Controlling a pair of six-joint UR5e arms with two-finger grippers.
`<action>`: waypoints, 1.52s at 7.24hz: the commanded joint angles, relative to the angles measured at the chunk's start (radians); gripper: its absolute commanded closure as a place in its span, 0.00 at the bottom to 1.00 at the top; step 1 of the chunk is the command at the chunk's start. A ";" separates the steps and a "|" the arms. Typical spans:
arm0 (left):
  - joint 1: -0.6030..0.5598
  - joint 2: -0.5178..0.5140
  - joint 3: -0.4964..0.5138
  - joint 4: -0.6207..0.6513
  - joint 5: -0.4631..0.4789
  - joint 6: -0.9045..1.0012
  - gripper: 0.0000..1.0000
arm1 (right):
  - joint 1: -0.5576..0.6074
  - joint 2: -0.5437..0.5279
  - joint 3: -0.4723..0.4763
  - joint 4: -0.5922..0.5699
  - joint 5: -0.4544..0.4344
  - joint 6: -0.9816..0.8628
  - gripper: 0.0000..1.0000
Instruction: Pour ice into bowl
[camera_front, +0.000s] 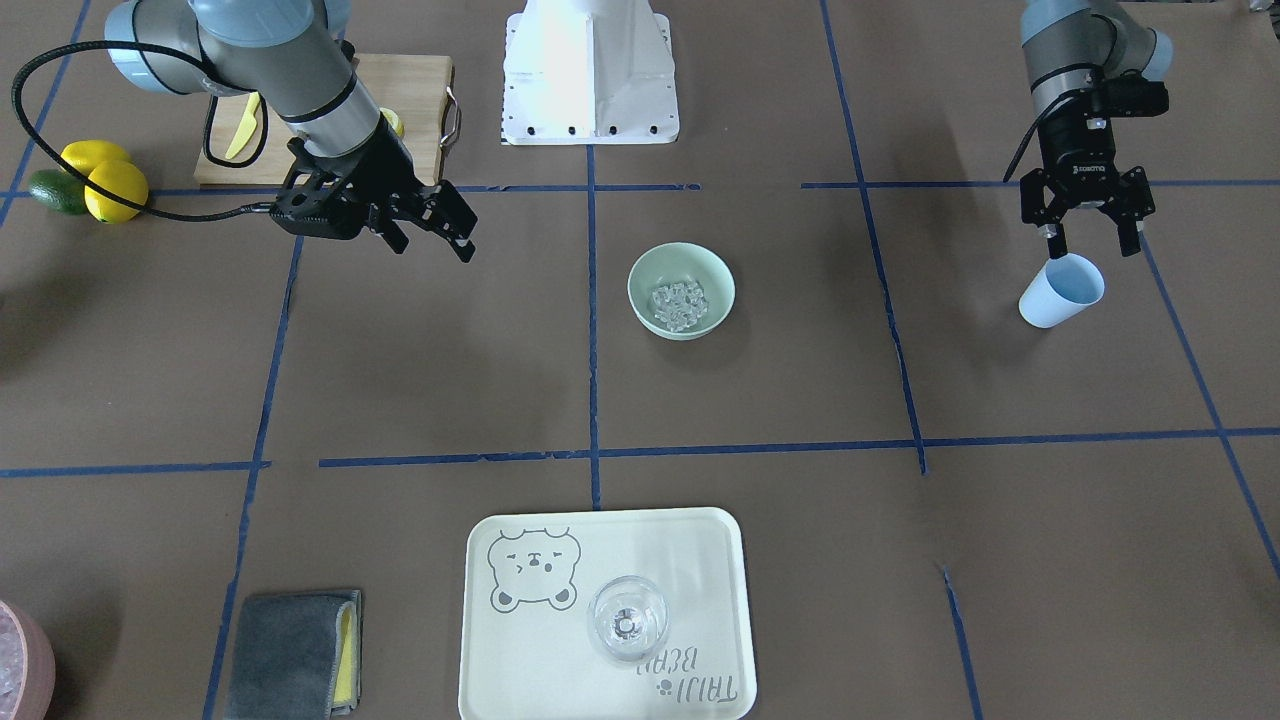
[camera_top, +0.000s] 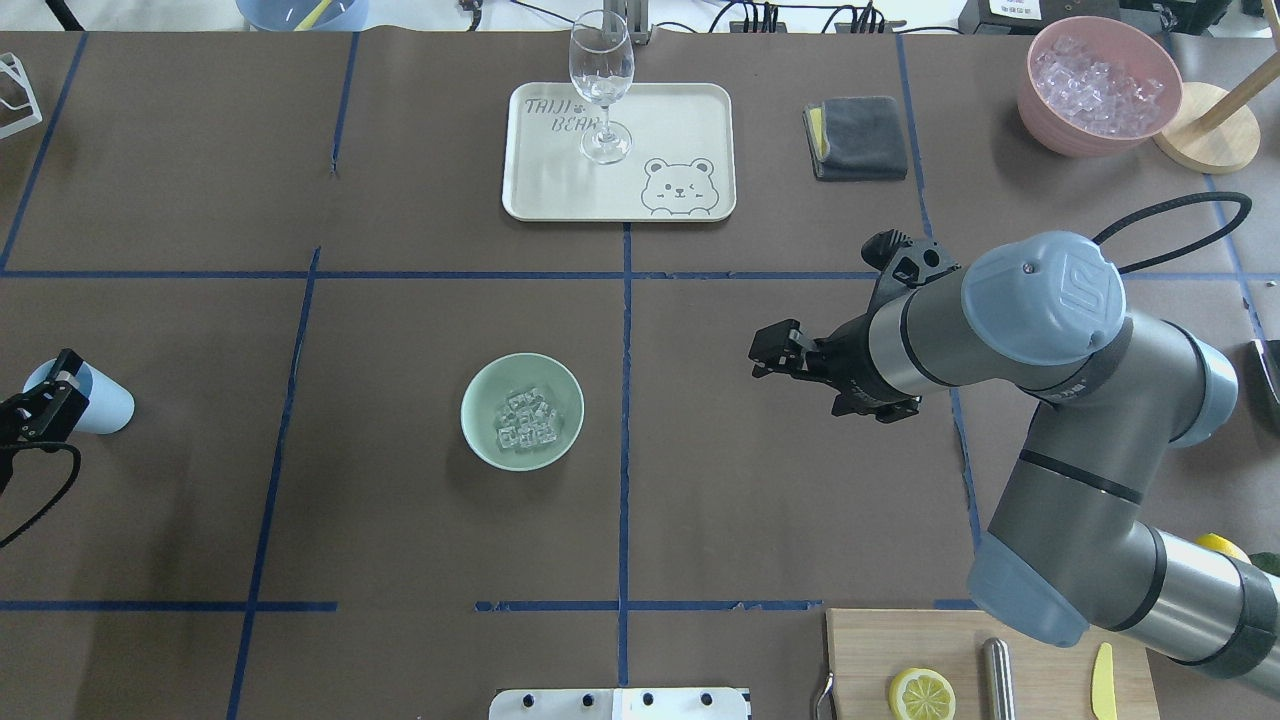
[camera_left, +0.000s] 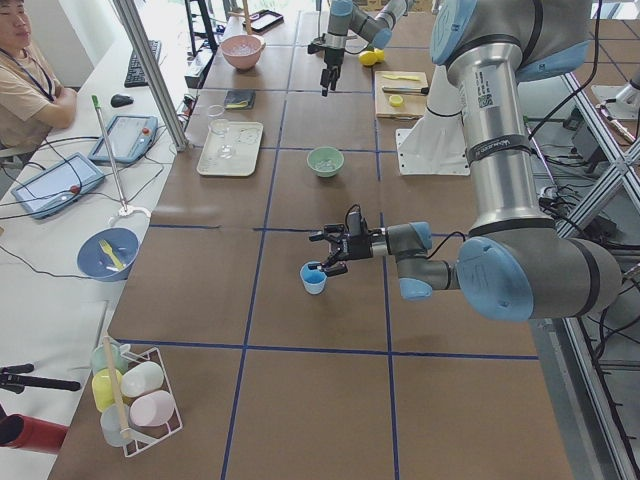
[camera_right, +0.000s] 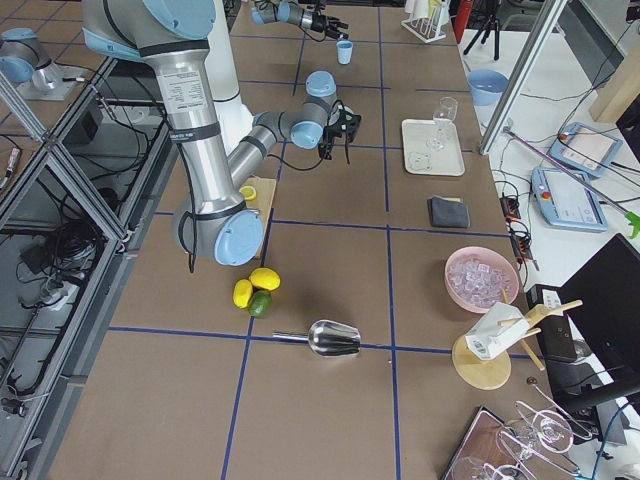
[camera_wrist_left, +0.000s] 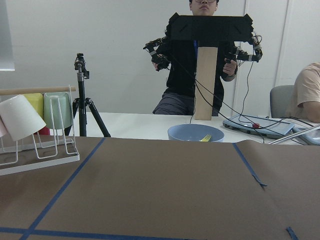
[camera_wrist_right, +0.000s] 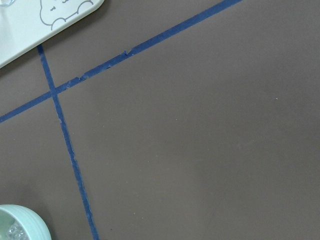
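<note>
Brown table (camera_front: 400, 350); blue tape grid (camera_front: 592, 350); central bowl (camera_front: 645, 270)

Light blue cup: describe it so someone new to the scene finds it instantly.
From the mint-green bowl in the centre, go toward the robot's left end. The light blue cup stands there alone on the brown paper, right by the open left gripper. It is small, opaque and tapered, unlike the wider green bowl or the clear wine glass on the tray.

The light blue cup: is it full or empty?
Empty. The front view looks into the light blue cup and shows only its bare inside; the ice lies in the bowl.
</note>
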 joint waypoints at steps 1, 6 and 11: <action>-0.099 0.032 -0.002 -0.173 -0.173 0.243 0.00 | -0.018 0.007 0.001 0.000 0.001 0.000 0.00; -0.736 -0.057 0.015 -0.165 -0.936 0.780 0.00 | -0.100 0.050 -0.002 -0.003 -0.054 0.002 0.00; -1.161 -0.250 0.010 0.520 -1.488 1.129 0.00 | -0.149 0.155 -0.078 -0.017 -0.115 0.019 0.00</action>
